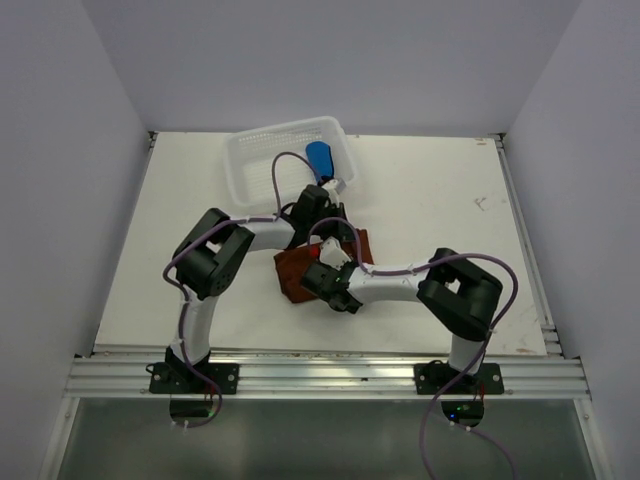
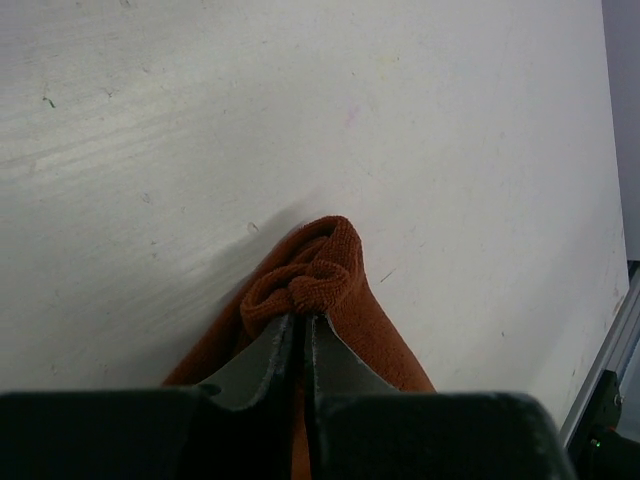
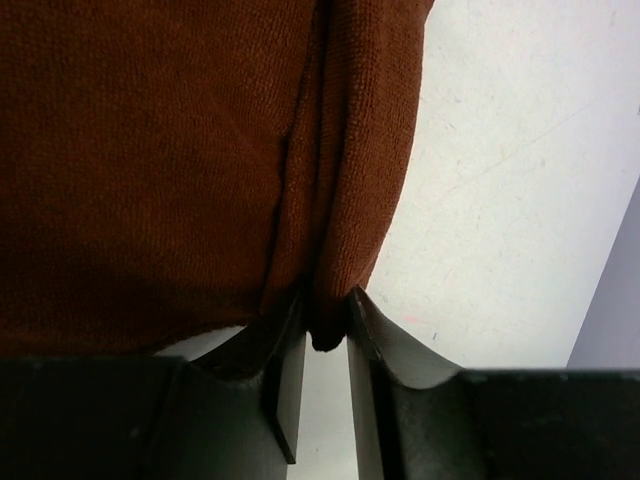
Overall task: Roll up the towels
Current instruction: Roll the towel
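The rust-brown towel (image 1: 292,272) lies partly folded on the white table between the two arms. My left gripper (image 1: 335,230) is at its far edge. In the left wrist view the left gripper (image 2: 302,315) is shut on a bunched corner of the rust-brown towel (image 2: 380,330). My right gripper (image 1: 318,268) is over its near part. In the right wrist view the right gripper (image 3: 327,300) has its jaws a narrow gap apart, with a hanging fold of the rust-brown towel (image 3: 150,150) pinched between the tips. The bright blue towel (image 1: 320,156) sits bundled in the basket.
A white mesh basket (image 1: 240,150) stands at the back of the table (image 1: 450,200), just beyond the left gripper. An aluminium rail (image 1: 320,375) runs along the near edge by the arm bases. Grey walls close in on three sides.
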Robot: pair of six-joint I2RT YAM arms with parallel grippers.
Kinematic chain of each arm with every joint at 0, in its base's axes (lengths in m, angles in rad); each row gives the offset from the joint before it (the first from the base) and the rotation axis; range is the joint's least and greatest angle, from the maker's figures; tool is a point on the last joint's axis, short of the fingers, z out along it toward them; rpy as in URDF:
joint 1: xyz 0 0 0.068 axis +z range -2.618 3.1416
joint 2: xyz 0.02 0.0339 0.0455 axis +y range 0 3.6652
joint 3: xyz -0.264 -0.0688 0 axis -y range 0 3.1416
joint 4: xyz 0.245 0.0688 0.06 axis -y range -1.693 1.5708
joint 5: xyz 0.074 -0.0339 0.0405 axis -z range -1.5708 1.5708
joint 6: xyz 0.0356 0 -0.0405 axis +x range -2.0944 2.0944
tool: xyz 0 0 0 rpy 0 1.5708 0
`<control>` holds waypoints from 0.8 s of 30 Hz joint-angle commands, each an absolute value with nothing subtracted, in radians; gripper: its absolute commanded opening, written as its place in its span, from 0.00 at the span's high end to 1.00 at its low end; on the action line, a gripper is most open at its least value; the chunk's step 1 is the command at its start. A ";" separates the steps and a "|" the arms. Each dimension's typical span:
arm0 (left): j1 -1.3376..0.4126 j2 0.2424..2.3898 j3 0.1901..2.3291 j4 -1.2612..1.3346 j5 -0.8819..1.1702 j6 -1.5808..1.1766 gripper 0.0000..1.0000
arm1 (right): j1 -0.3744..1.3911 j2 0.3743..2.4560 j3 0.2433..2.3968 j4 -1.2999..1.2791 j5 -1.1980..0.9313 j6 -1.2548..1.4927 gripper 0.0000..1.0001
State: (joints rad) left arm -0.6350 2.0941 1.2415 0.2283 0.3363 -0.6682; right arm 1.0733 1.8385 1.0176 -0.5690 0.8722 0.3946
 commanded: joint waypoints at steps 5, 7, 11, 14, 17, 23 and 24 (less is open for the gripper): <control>-0.614 2.026 1.192 0.291 0.242 -0.545 1.00 | 1.078 1.678 1.005 -0.534 0.703 0.379 0.59; -0.626 2.023 1.183 0.293 0.224 -0.531 1.00 | 1.072 1.635 0.991 -0.511 0.674 0.373 0.57; -0.635 2.019 1.152 0.314 0.207 -0.538 1.00 | 1.055 1.565 0.954 -0.479 0.612 0.385 0.56; -0.640 2.008 1.126 0.336 0.186 -0.538 1.00 | 1.048 1.508 0.934 -0.463 0.571 0.400 0.52; -0.646 1.997 1.112 0.342 0.167 -0.537 1.00 | 1.035 1.444 0.910 -0.457 0.546 0.423 0.50; -0.649 1.982 1.089 0.364 0.160 -0.538 1.00 | 0.976 1.342 0.853 -0.416 0.506 0.474 0.45; -0.650 1.980 1.082 0.368 0.158 -0.540 1.00 | 0.951 1.338 0.850 -0.407 0.499 0.477 0.43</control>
